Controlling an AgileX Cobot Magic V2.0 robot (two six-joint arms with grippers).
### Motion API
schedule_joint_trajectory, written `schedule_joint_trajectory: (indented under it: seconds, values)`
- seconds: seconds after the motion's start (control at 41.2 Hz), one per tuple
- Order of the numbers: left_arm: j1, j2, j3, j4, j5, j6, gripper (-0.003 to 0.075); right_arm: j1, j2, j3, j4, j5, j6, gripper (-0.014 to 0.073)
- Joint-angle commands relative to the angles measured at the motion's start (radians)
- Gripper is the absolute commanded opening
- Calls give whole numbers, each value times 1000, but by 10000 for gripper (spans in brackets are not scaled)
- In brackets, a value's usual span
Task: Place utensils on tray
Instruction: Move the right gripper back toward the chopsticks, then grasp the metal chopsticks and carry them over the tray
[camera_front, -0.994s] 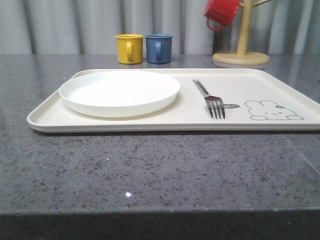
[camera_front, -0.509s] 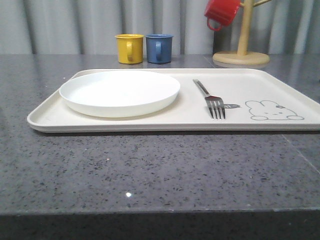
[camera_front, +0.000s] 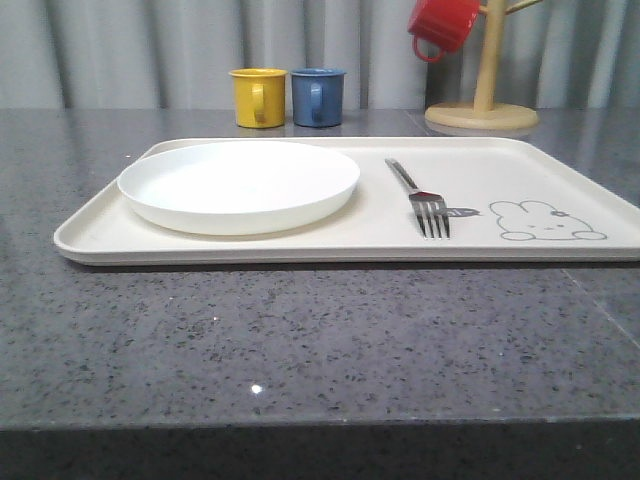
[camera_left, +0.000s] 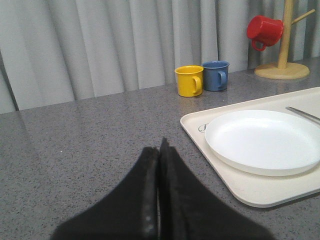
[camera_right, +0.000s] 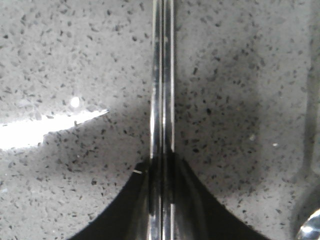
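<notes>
The cream tray (camera_front: 480, 160) lies across the grey stone counter with the silver fork (camera_front: 425, 200) on it, tines toward me, beside the rabbit drawing. My right gripper (camera_right: 162, 155) is shut on the pair of chopsticks (camera_right: 163, 75), which run straight out from its tips just above the speckled counter. A blurred shiny metal piece, apparently the spoon (camera_right: 310, 227), lies on the counter beside them. My left gripper (camera_left: 161, 145) is shut on nothing and hovers over bare counter, to the left of the tray (camera_left: 250, 192) edge.
A round white plate (camera_front: 240, 185) takes up the tray's left half. Behind the tray stand a yellow mug (camera_front: 258, 97) and a blue mug (camera_front: 318, 96). A red mug (camera_front: 443, 25) hangs on a wooden stand (camera_front: 483, 110) at the back right.
</notes>
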Motion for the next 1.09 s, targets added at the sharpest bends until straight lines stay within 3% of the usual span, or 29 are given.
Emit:
schedule_joint_trajectory:
  seconds: [0.0,0.242,0.388,0.533,0.897,1.067]
  values:
    - [0,11,-25,-4,-87,-10,-19,-5,-39,-23,8,8,-9,32]
    - [0,11,-25,-4,-87,-10,-19,16,-124,-31,8,14,-8,33]
    - [0,11,-25,-4,-87,-10,-19,61,-164,-96,9,94,15,33]
    - [0,11,-25,-4,-87,-10,-19,137,-164,-173,9,167,67,33]
    - [0,11,-25,-4,-87,-10,-19,394,-81,-221,46,160,204,33]
    - [0,11,-25,-4,-87,-10,-19,451,-10,-221,84,144,246,33]
